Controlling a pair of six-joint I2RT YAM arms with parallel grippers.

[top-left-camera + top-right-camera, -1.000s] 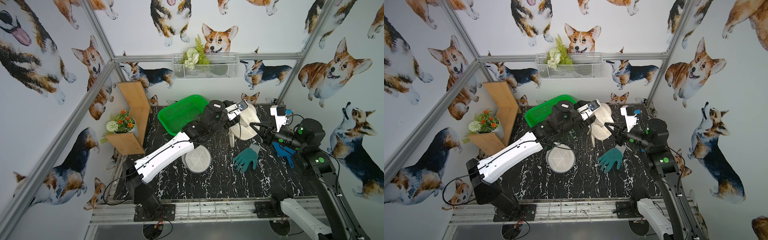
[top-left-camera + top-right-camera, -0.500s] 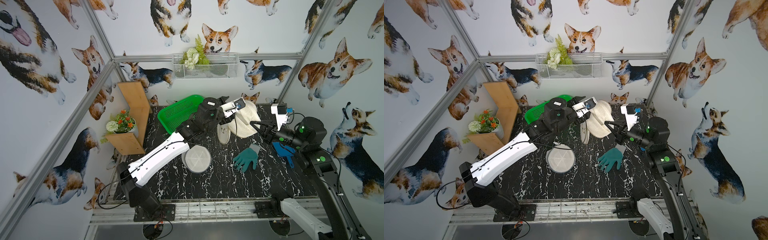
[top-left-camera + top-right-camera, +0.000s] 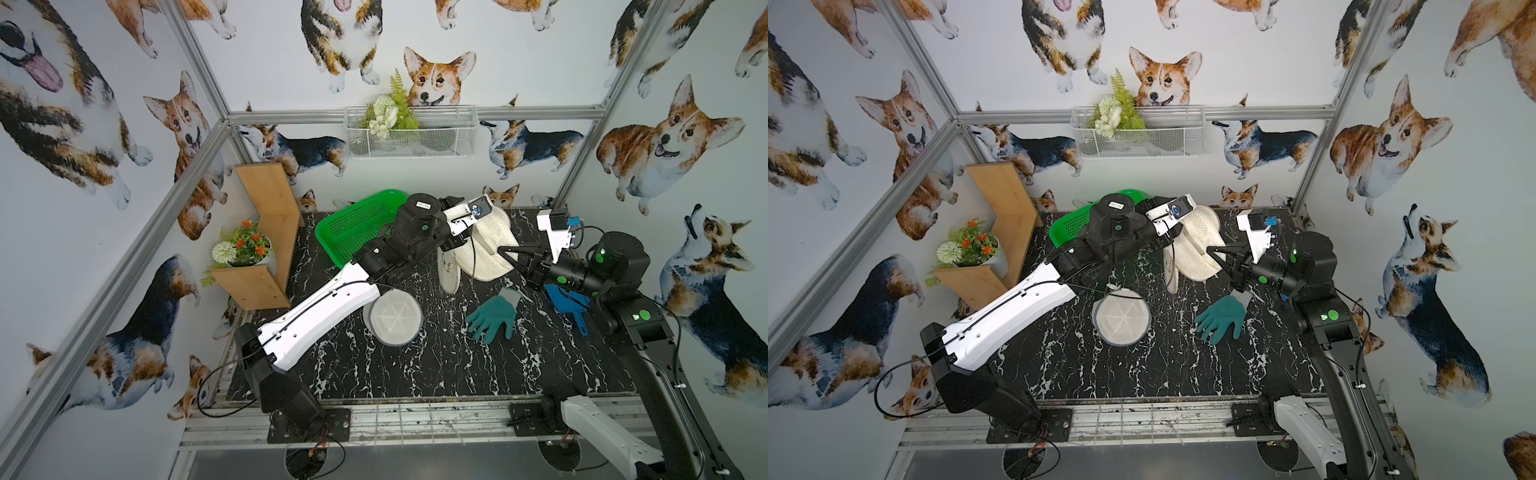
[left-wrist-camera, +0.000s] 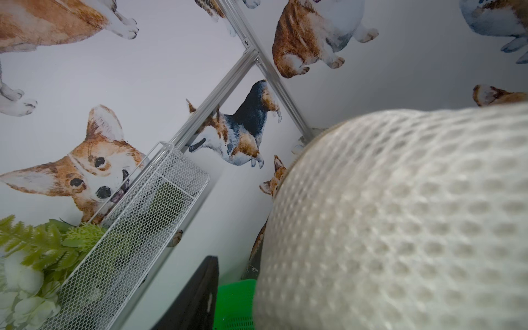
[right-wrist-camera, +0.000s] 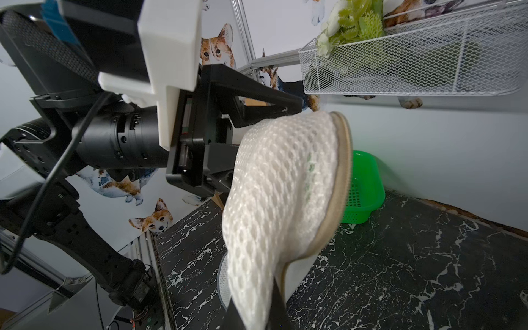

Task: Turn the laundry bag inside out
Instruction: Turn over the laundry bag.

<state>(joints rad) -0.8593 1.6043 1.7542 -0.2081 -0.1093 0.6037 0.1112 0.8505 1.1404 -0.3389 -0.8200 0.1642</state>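
Two top views, surface: black white-veined table (image 3: pixel 415 374) carries a green basket (image 3: pixel 353 224) at the far left, a round mesh disc (image 3: pixel 395 318) mid-table, a teal glove (image 3: pixel 494 318) to its right and a blue scoop (image 3: pixel 567 303) under the right arm.
Two top views, room: corgi-print walls (image 3: pixel 519 62) on a metal frame (image 3: pixel 291 117); wire basket (image 3: pixel 411 137) with artificial greenery on the back wall; wooden shelf (image 3: pixel 266 199) with a flower pot (image 3: pixel 259 262) at the left.
Two top views, task item: white mesh laundry bag (image 3: pixel 486 249) hangs over the far half of the table, between both grippers; one flap droops toward the table.
Two top views, arms: left arm reaches from the near left corner across the table, left gripper (image 3: pixel 459 243) at the bag's left edge; right arm is raised, its gripper level, right gripper (image 3: pixel 505 252) at the bag's right edge.
Left wrist view: laundry bag (image 4: pixel 400 228) fills the near field, blurred; one black finger (image 4: pixel 200 294) shows beside it; wire basket (image 4: pixel 128 228) and green basket (image 4: pixel 234 303) behind.
Right wrist view, left gripper: fingers (image 5: pixel 237 85) parted, upper one above the bag's rim, lower one running behind the mesh; whether they press the fabric cannot be told.
Right wrist view, right gripper: fingers (image 5: pixel 277 311) clenched on the bag's lower edge.
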